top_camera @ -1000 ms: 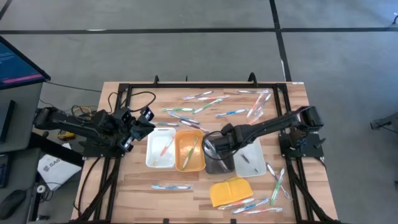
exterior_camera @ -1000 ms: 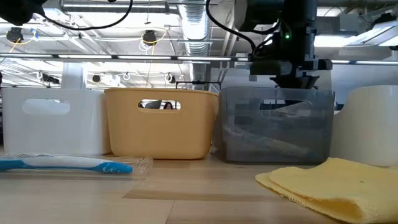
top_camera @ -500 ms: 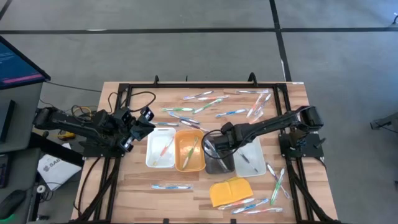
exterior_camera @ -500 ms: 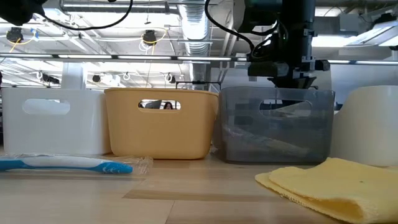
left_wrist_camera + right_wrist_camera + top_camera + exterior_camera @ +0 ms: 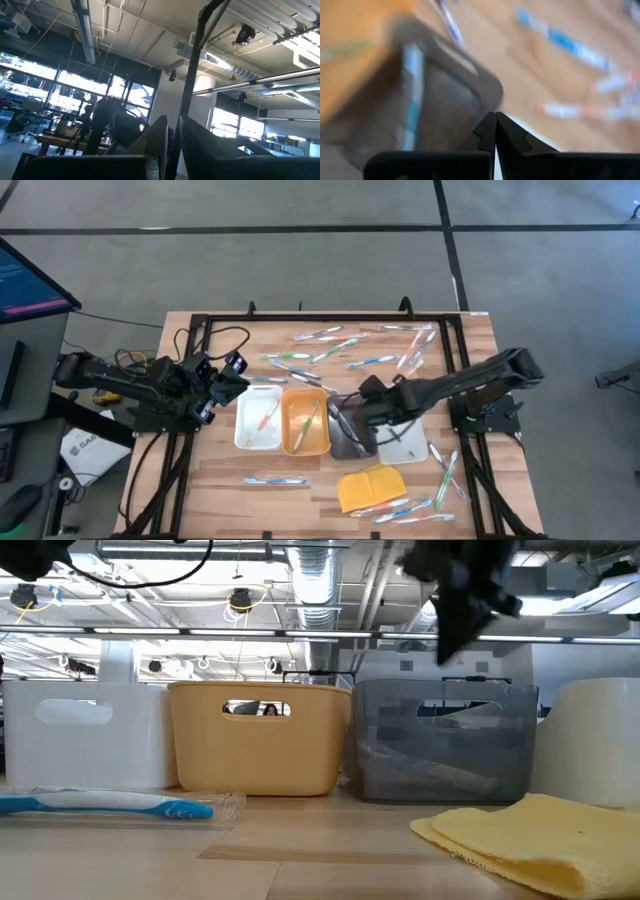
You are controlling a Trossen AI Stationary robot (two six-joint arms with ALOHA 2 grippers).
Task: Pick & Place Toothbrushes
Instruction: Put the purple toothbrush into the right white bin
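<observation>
Toothbrushes lie scattered on the worktop just beyond the right claw, which hangs clenched and empty over the grey tray, handles mostly crosswise, nearer it than the left claw.

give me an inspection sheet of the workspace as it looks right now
Surface: wooden table, black frame.
Job's things: toothbrushes scattered at far side and near right; some lie in the white tray, orange tray and grey tray.
Clutter: yellow pad.
Grippers: right gripper shut, empty, above the grey tray; left gripper above the table's left part.
Cables: black loops at far left.
Surroundings: monitor at left.
</observation>
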